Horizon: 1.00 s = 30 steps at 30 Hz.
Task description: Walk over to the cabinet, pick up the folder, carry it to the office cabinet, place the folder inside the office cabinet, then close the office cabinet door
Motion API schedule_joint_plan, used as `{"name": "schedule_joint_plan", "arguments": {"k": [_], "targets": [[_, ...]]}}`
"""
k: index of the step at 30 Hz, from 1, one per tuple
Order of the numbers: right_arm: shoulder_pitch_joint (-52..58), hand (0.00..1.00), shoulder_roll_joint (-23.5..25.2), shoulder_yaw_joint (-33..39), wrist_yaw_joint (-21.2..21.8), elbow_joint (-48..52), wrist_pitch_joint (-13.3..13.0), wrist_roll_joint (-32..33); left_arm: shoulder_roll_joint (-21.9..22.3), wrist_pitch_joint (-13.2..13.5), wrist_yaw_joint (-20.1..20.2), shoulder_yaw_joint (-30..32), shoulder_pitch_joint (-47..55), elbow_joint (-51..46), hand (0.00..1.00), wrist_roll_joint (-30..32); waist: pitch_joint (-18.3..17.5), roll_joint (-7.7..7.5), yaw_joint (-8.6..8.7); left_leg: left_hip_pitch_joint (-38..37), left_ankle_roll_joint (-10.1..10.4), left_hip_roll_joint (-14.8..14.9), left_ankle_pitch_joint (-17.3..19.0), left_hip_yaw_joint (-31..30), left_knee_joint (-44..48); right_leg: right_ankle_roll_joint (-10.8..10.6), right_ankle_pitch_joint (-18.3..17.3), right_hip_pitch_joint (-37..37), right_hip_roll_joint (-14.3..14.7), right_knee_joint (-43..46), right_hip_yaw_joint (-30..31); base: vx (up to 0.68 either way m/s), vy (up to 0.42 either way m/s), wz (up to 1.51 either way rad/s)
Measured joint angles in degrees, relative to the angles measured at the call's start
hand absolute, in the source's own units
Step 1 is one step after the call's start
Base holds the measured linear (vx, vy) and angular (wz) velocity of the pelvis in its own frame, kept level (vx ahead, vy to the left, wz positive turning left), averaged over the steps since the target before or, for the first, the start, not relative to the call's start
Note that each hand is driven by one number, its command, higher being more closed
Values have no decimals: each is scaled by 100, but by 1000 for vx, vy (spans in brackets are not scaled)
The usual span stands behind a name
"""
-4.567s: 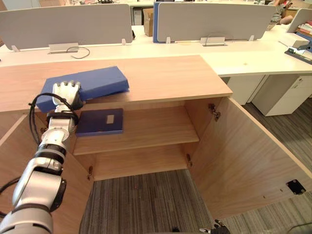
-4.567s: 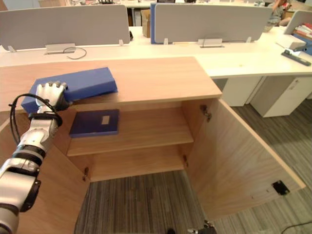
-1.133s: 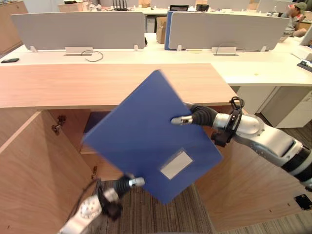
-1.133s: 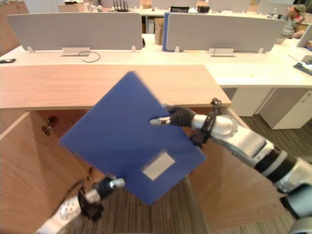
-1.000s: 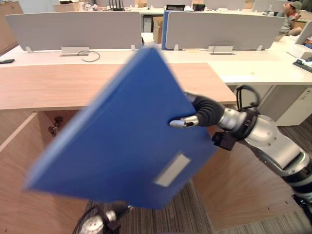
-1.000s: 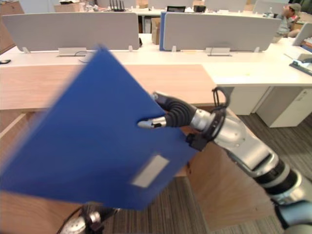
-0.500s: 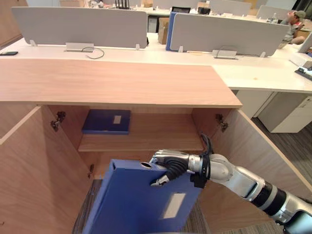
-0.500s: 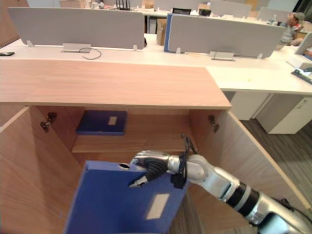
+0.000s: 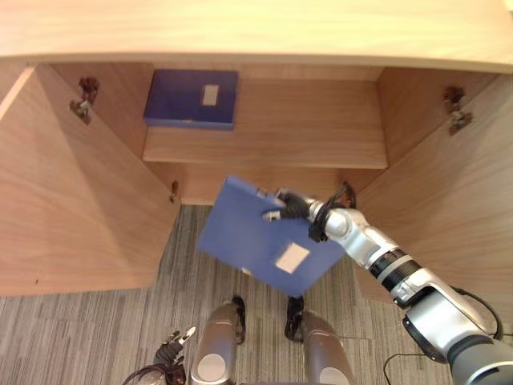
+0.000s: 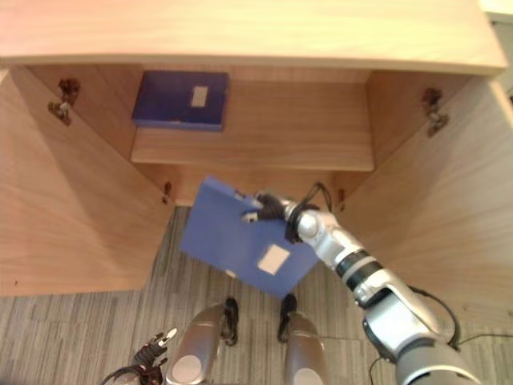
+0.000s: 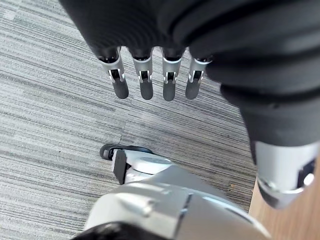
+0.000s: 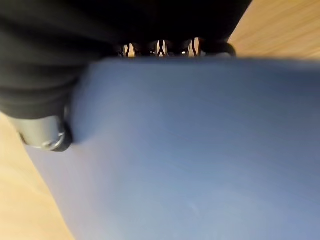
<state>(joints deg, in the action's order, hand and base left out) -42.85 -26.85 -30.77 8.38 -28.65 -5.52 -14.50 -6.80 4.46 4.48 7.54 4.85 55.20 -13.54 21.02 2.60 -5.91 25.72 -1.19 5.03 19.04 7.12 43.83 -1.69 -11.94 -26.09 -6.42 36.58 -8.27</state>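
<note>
As viewed from the head cameras, noted office cabinet (image 9: 264,32) of pale wood with both doors swung wide, left door (image 9: 72,192) and right door (image 9: 449,200) angled out over grey striped carpet (image 9: 80,329). Recorded a metal hinge on each inner side wall, left hinge (image 9: 82,96) and right hinge (image 9: 457,110). Found one shelf (image 9: 321,128) spanning the interior, with a dark blue file (image 9: 191,98) lying flat at its left end, pale label facing up. Saw the lower compartment (image 9: 240,171) beneath the shelf, its back panel in shade. Found right hand (image 9: 293,208) closed on the upper edge of the folder (image 9: 244,237), fingers hooked behind that edge, thumb pressed on the front face. Confirmed in the right wrist view: blue cover tight against the palm, fingers tucked past the edge. Located folder in mid-air, tilted with one corner low, just in front of the lower compartment's opening and below the shelf's front edge, over the carpet and between the two doors, apart from both. Noted white label (image 9: 292,257) on the folder's face, toward its low corner. Logged left hand (image 11: 145,82) hanging low at the robot's left side, fingers straight and slack, tips toward the carpet. Could not tell from these views whether the folder's far corner touches the cabinet's lower edge.
</note>
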Motion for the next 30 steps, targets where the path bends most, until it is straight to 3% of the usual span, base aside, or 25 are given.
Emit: {"name": "schedule_joint_plan", "arguments": {"k": [2,5,12,18,22,24,27,28,30], "targets": [[-71,100,125,609,-344,319,42,893,2,11,-25,3,24,-88,0,-97,85,-3,-2,461,-46,6,339,-13,770,-23,-423,-535,-131,903,60,-150,23,4],[-124,100,315,1316,-632,694,40,2246,19,9,-25,28,35,-163,0,-99,198,-2,9,969,-68,57,686,-37,1580,-7,-773,-1082,-207,1773,118,-101,4,0],[-417,100,372,2298,-989,580,28,4986,42,-14,-25,24,-9,-187,0,-95,296,5,-60,1718,-72,-11,867,-210,2289,15,-1077,-1763,-396,2552,65,-56,19,12],[-1441,100,281,2492,-1007,-651,202,6443,35,-61,-73,-57,-24,-193,0,-300,308,26,-107,2223,-43,-92,828,-458,2535,83,-1143,-2101,-515,2789,-149,-20,2,17],[-1842,100,211,2498,-999,-1205,250,7048,90,-95,-200,-56,-32,-225,0,-432,348,94,-172,2442,-36,-225,735,-567,2573,88,-1181,-2245,-665,2899,-255,-25,-15,25],[-2266,100,206,2822,-1443,-1643,334,7519,107,-150,-292,-56,-30,-380,0,-494,359,124,-234,2696,-30,-306,646,-670,2615,95,-1185,-2416,-763,2976,-362,-44,-15,27],[-2714,100,186,3677,-1885,-2014,168,8591,157,-170,-342,-54,-29,-521,0,-514,395,196,-372,2911,3,-401,577,-791,2673,142,-1211,-2531,-860,3057,-487,-22,-14,30],[-3060,100,145,4107,-2112,-2048,-199,9295,204,-175,-447,-53,-16,-588,0,-527,413,242,-442,3006,17,-481,542,-801,2679,152,-1231,-2621,-953,3124,-501,-11,-6,26],[-3190,100,79,4241,-2214,-2064,-421,9525,216,-178,-499,-53,-4,-641,0,-530,421,257,-476,3044,18,-512,534,-802,2680,148,-1250,-2662,-985,3158,-496,-2,-8,17]]}}
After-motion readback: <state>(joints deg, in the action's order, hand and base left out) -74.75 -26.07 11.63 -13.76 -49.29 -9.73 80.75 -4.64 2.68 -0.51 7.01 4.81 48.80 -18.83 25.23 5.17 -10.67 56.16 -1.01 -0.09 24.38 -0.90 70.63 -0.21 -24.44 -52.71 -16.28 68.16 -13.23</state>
